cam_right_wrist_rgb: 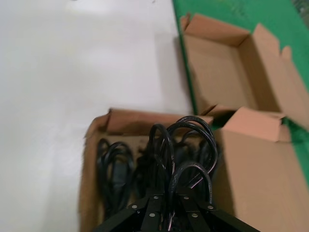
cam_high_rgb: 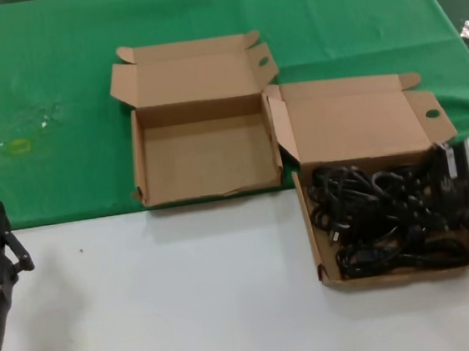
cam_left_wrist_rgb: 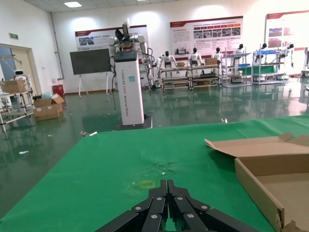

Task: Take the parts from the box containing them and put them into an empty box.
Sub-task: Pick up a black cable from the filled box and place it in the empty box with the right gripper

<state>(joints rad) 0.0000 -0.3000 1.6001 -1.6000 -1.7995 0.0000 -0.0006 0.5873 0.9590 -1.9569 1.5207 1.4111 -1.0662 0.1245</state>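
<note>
Black power cords (cam_high_rgb: 390, 214), wound in loose loops with moulded plugs showing among them, fill the full box (cam_high_rgb: 322, 254), a shallow brown cardboard carton on the white table (cam_high_rgb: 189, 298) at the robot's right. Its hinged lid stands open behind it, and a side flap bears 1 round hole. The tangle covers nearly the whole floor of the carton, glossy cable overlapping cable, so single bundles are hard to tell apart.

The right gripper (cam_right_wrist_rgb: 170, 205) is down among the cords at the right end of that carton. In the right wrist view its 2 fingers (cam_right_wrist_rgb: 149, 205) meet on several raised loops, the jaws clamped on the cords. In the head view only the arm's pale wrist housing shows over the carton's right edge.

The empty box (cam_high_rgb: 140, 160) sits just left of and behind the full one, on the green cloth (cam_high_rgb: 40, 78) with its front edge at the border of the white surface. It is the same brown cardboard, its floor bare, its lid thrown back with 2 splayed notched flaps, 1 with an oval hole. The 2 cartons stand close, the lid corner of the full one beside the right wall of the empty one.

The left gripper (cam_left_wrist_rgb: 167, 212) waits low at the left of the table, well apart from both cartons, its jaws together and holding nothing.
</note>
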